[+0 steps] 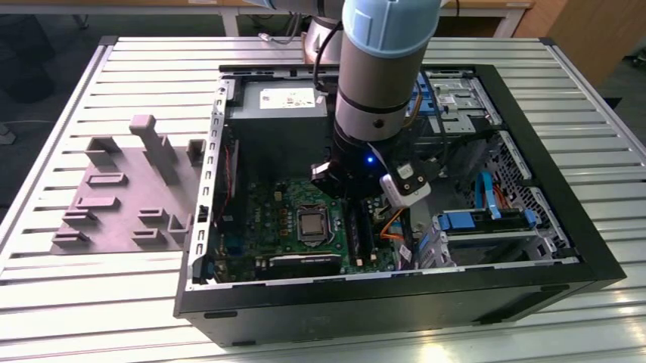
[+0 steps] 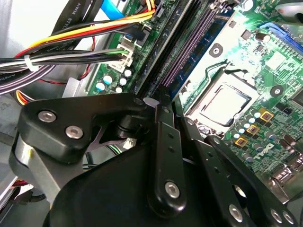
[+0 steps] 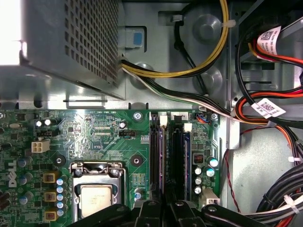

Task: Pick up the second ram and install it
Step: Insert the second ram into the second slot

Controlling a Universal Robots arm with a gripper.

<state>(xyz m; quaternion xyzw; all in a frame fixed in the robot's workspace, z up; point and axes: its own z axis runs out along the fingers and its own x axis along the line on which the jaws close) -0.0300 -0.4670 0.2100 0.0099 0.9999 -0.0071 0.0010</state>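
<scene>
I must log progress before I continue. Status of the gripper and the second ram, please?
Gripper low over the memory sockets. Grip on second ram: cannot tell. Cables beside the sockets, not across them.

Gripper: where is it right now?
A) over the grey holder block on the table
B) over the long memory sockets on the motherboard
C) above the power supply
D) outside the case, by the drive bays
B: in the first wrist view the gripper sits over the long black sockets beside the processor. The exterior view shows the arm reaching down inside the case, apart from the grey holder block.
</scene>
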